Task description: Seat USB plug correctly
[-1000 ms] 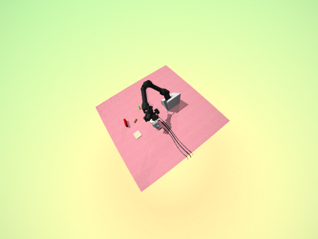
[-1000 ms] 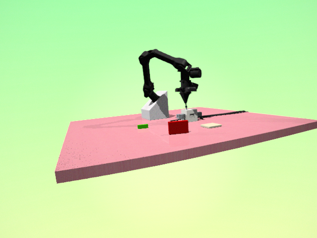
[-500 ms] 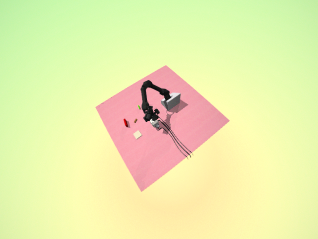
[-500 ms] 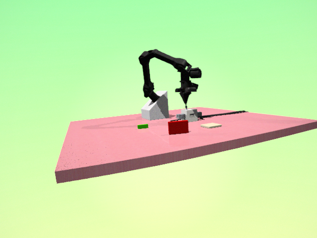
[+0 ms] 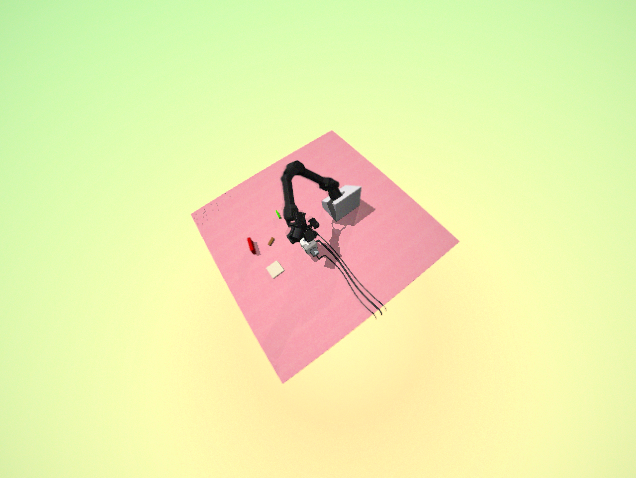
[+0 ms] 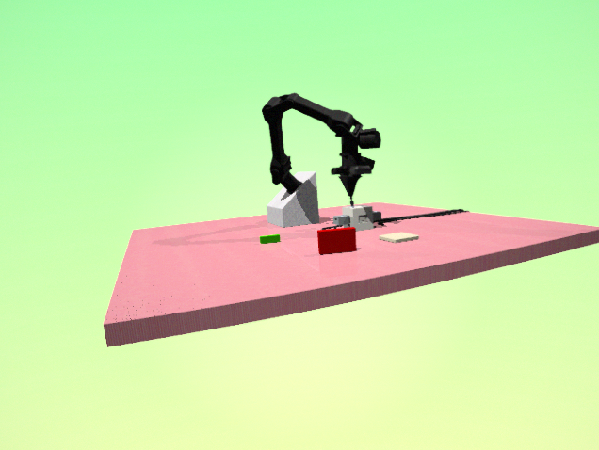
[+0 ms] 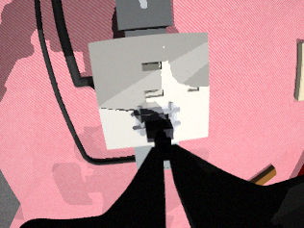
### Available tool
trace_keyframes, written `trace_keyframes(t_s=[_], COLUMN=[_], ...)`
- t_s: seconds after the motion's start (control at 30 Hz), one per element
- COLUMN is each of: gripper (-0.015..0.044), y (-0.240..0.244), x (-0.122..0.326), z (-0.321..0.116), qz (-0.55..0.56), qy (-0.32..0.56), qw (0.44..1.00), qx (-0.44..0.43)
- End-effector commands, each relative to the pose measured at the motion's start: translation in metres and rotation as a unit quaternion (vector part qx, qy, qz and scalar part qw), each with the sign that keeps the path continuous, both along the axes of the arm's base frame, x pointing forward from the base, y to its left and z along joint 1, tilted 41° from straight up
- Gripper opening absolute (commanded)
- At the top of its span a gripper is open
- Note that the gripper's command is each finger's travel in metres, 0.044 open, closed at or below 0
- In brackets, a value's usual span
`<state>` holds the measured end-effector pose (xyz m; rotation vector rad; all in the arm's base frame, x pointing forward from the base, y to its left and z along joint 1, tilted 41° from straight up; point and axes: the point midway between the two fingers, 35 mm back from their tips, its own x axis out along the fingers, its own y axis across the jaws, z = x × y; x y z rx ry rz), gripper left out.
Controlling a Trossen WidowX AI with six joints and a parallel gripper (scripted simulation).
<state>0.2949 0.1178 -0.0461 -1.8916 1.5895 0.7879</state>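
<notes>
Pink slab table [image 6: 242, 290] carries a pale grey power cube [image 7: 128, 89]. Black gripper [image 7: 155, 129] pinches the small dark USB plug [image 7: 152, 116] just above the cube's top socket. Judged mid-task: seating, release and retreat remain.

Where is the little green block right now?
In the exterior view the green block lies flat on the pink table, left of the red block and in front of the white arm base.
</notes>
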Motion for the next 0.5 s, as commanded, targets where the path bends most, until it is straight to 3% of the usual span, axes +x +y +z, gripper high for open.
trace_keyframes(t_s=[0.0,0.47], gripper=[0.0,0.0], y=[-0.0009,-0.002], x=[0.0004,0.0006], z=[-0.0005,-0.0018], qz=[0.002,0.002], qy=[0.001,0.001], qw=[1.0,1.0], qx=[-0.002,-0.002])
